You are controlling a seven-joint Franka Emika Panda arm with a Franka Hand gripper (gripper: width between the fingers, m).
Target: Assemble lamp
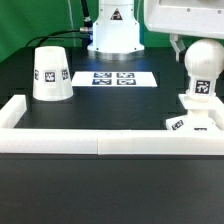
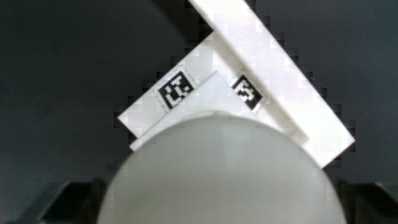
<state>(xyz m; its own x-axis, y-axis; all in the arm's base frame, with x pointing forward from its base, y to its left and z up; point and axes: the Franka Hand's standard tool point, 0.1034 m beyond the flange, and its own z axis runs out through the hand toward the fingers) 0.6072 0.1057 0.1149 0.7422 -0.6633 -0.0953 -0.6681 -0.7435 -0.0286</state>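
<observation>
Nearest the exterior camera, a long white wall strip (image 1: 100,146) runs across the front of a black table (image 1: 115,108) and turns back at both ends.

Just behind it, at the exterior view's right, the small stepped base (image 1: 190,123) of the lamp lies tucked into the strip's corner. The round-headed bulb (image 1: 201,72) stands upright on or just over it; contact between the two cannot be made out. The gripper (image 1: 199,48) comes down from above, with one pale grey finger (image 1: 177,45) showing beside the bulb's head. In the wrist view that pale rounded head fills the space between the dark finger tips, with the tagged base beneath. The jaws stand wide apart either side of the head, but whether they press on it cannot be told.

Further back, at the exterior view's left, the cone-shaped shade (image 1: 50,73) sits alone, wide end down. Beyond it lies the marker board (image 1: 112,78), and farthest off stands the arm's white pedestal (image 1: 112,30).

The bulb looks like light, stiff, smooth plastic. Its curved head could slip or twist in a flat-fingered grip, so the straighter neck below the head seems the surer place to hold.
</observation>
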